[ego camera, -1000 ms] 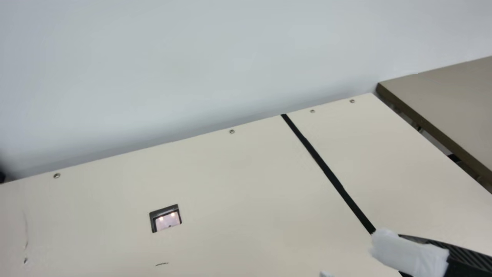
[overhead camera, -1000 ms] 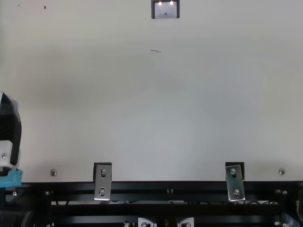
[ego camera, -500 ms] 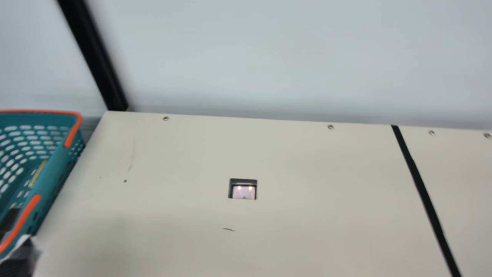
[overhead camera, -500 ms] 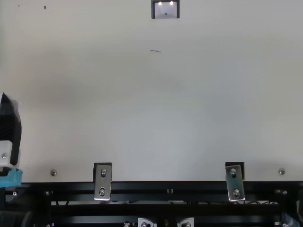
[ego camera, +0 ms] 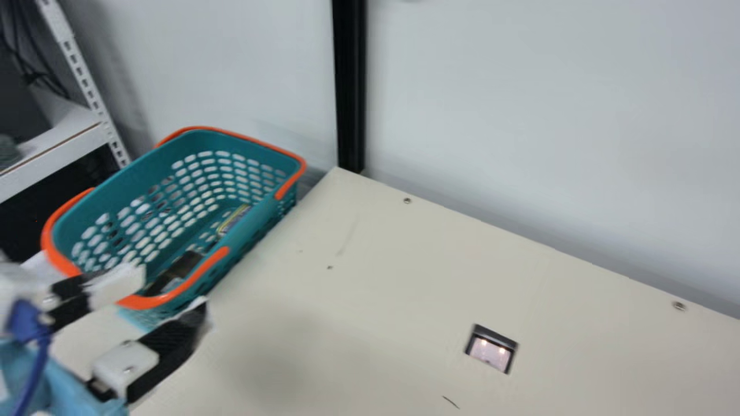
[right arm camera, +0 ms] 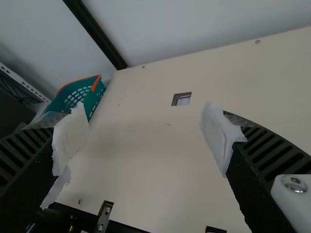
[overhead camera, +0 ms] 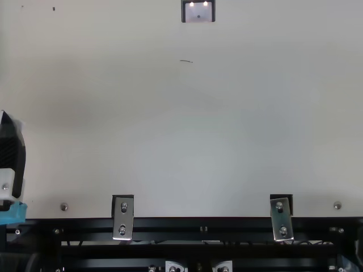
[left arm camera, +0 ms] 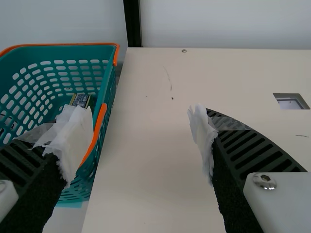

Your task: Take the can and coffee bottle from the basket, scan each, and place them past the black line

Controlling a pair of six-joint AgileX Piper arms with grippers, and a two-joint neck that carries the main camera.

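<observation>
A pale wall (ego camera: 549, 144) rises behind the broad cream table (ego camera: 393, 306), whose surface runs across every view. A black frame (overhead camera: 170, 225) borders the table's near side in the top view. A black post (ego camera: 350, 86) stands upright at the table's far left corner, and farther left in the main view is a rack of perforated white metal (ego camera: 87, 75) with a shelf. The teal basket (ego camera: 260, 216), rimmed and handled in orange, sits just beside the table's left edge, its open mouth up. Near the basket's near end is the left gripper (ego camera: 173, 290), fingers spread wide, with nothing held between them; ragged white wrapping covers their tips. The right gripper (right arm camera: 142, 128) is also wide apart and holds nothing, its tips wrapped in the same white material, the table spreading out beyond them in its wrist view. Inside the basket, a dark item (ego camera: 182, 264) lies toward the near end, partly behind the rim and handle; a smaller yellow-edged item (ego camera: 234, 218) lies farther back, against the side nearest the table. I cannot tell which is the can and which the coffee bottle. Smaller again is the scanner window (ego camera: 490, 352), set into the table with two lights glowing in it. A short dark mark (ego camera: 451, 402) lies near it.
</observation>
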